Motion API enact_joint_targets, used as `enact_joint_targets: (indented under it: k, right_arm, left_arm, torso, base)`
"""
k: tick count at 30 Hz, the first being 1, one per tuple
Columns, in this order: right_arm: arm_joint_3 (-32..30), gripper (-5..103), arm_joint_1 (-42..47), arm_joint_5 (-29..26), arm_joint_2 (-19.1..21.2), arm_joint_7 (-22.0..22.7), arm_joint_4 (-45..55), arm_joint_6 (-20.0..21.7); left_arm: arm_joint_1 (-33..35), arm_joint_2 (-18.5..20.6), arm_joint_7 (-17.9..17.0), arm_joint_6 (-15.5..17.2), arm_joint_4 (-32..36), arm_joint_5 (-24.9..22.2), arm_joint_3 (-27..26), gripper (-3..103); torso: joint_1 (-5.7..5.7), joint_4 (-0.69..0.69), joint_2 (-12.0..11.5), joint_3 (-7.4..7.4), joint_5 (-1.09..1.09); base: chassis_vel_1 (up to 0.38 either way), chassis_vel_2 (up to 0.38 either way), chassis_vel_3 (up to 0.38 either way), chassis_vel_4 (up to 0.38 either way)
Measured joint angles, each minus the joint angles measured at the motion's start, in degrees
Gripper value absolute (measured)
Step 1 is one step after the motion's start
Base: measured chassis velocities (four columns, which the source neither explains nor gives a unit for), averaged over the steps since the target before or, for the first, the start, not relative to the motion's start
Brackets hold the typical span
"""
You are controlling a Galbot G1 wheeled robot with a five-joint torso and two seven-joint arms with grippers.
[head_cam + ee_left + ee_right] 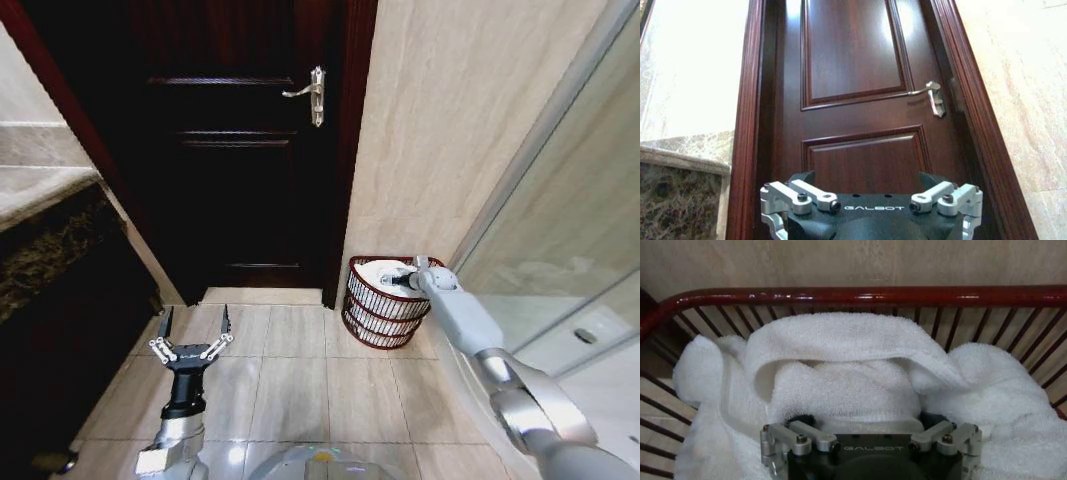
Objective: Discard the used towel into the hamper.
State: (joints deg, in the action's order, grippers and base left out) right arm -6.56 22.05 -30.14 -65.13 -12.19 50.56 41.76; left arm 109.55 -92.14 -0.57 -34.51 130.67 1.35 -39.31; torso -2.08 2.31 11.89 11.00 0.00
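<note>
The hamper (385,315) stands on the tiled floor (290,380) at the foot of the beige wall (440,130), just beside the frame of the dark wooden door (240,150). The door is shut, its metal handle (312,94) high above the hamper and toward the door's hamper-side edge. On the hamper's other side a glass panel (560,230) juts out from the wall. Well apart from the hamper, across the door, a dark stone counter (50,250) juts from the far wall. Nothing lies on the floor between the hamper and the robot.

The towel (840,375), white and bunched in thick folds, is inside the hamper, heaped up to its red rim (860,294), with ribs showing behind it and to either side.

The right gripper (405,282) reaches into the hamper's mouth from above, its arm stretched over the near rim. In the right wrist view its body presses right against the towel and the cloth covers the fingertips, but it is wide open and does not grip the towel.

The left gripper (193,330) hangs low over the floor in front of the door, well apart from the hamper, its fingers (165,325) spread wide and holding nothing.
</note>
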Motion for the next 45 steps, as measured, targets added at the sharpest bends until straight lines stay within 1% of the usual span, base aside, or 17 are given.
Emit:
enact_joint_targets:
  k: [2,5,6,7,8,9,11,12,15,20,25,28,30,34,39,42,45]
  right_arm:
    - [-0.16,100,0.01,-0.63,0.09,0.95,0.75,-0.42]
    - [-0.75,100,0.13,-4.8,1.05,6.15,5.52,-2.38]
    - [-0.75,100,0.13,-4.8,1.05,6.15,5.52,-2.38]
    - [-1.36,100,0.82,-5.8,1.8,7.87,8.84,-3.35]
    - [-1.99,100,2.27,-6.69,2.94,9.14,13.27,-4.23]
    - [-1.99,100,2.27,-6.69,2.94,9.14,13.27,-4.23]
    - [-2.84,100,4.54,-7.48,4.68,10.81,19.02,-4.98]
    - [-3.1,100,5.46,-8.24,5.63,11.87,21.46,-5.31]
    - [-3.25,100,6.63,-9.66,7.2,12.91,23.96,-5.35]
    - [-2.69,100,7.06,-10.84,8.61,12.66,24.44,-3.46]
    - [-2.12,100,6.72,-10.49,8.3,11.87,22.82,-2.6]
    - [-1.27,100,5.98,-10.25,7.65,10.58,20.48,-0.38]
    - [-0.76,100,5.68,-10.02,7.51,10.22,19.55,-0.05]
    - [1.55,100,3.81,-8.89,5.51,9.56,13.81,0.2]
    - [2.23,100,3.14,-7.65,3.71,8.42,10.28,0.2]
    - [2.67,100,2.36,-5.38,1.89,6.29,6.46,0.16]
    - [2.74,100,2.29,-3.98,0.72,5.86,4.5,0.11]
  left_arm:
    - [-0.03,-0.01,-0.04,0.04,0.21,0.2,0.07,100]
    - [-0.56,-0.01,-0.72,0.83,0.34,0.48,0.34,100]
    - [-0.56,-0.01,-0.72,0.83,0.34,0.48,0.34,100]
    - [-0.88,-0.01,-1.11,1.19,0.34,0.53,0.52,100]
    - [-1.25,0.0,-1.39,1.59,0.22,0.69,0.65,100]
    - [-1.25,0.0,-1.39,1.59,0.22,0.69,0.65,100]
    - [-1.74,0.0,-1.43,2.32,0.07,1.31,0.82,100]
    - [-1.9,-0.01,-1.42,2.63,0.07,1.44,0.92,100]
    - [-2.41,0.0,-1.39,3.32,-0.1,1.65,1.05,100]
    - [-2.9,0.0,-1.14,4.26,-0.4,1.98,1.11,100]
    - [-2.86,0.0,-0.86,4.27,-0.62,1.92,0.84,100]
    - [-2.39,0.0,-0.63,4.31,-0.57,1.6,0.5,100]
    - [-2.08,0.0,-0.35,4.41,-0.45,1.42,0.49,100]
    - [-1.84,0.0,0.37,4.33,-0.89,1.51,0.65,100]
    - [-2.0,0.0,0.39,4.27,-1.03,1.52,0.47,100]
    - [-2.07,0.0,0.39,4.17,-1.01,1.36,0.13,100]
    - [-2.13,0.0,0.39,3.99,-1.03,1.26,-0.01,100]
  torso:
    - [0.0,0.0,0.0,0.01,0.01]
    - [-0.01,0.01,-0.01,0.02,0.04]
    - [-0.01,0.01,-0.01,0.02,0.04]
    - [0.0,0.02,0.0,0.01,-0.02]
    - [0.0,0.02,0.0,0.01,-0.02]
    - [0.0,0.02,0.0,0.01,-0.02]
    - [0.0,0.0,-0.01,0.01,0.03]
    - [0.0,0.0,0.0,0.01,-0.02]
    - [-0.04,0.0,0.15,0.11,0.01]
    - [-0.38,0.0,1.2,0.83,0.0]
    - [-0.63,0.01,2.13,1.51,0.0]
    - [-0.93,0.01,3.12,2.2,-0.01]
    - [-1.0,0.02,3.38,2.38,-0.01]
    - [-1.1,0.02,3.86,2.78,-0.01]
    - [-1.12,0.02,3.9,2.82,0.0]
    - [-1.11,0.02,3.9,2.81,-0.02]
    - [-1.11,0.02,3.89,2.79,-0.02]
  base:
    - [0.0,0.0,0.0,0.0]
    - [0.0,0.0,0.0,0.0]
    - [0.0,0.0,0.0,0.0]
    - [0.0,0.0,0.0,0.0]
    - [0.0,0.0,0.0,0.0]
    - [0.0,0.0,0.0,0.0]
    - [0.0,0.0,0.0,0.0]
    - [0.0,0.0,0.0,0.0]
    - [0.0,0.0,0.0,0.0]
    - [0.0,0.0,0.0,0.0]
    - [0.0,0.0,0.0,0.0]
    - [0.0,0.0,0.0,0.0]
    - [0.0,0.0,0.0,0.0]
    - [0.0,0.0,0.0,0.0]
    - [0.0,0.0,0.0,0.0]
    - [0.0,0.0,0.0,0.0]
    - [0.0,0.0,0.0,0.0]
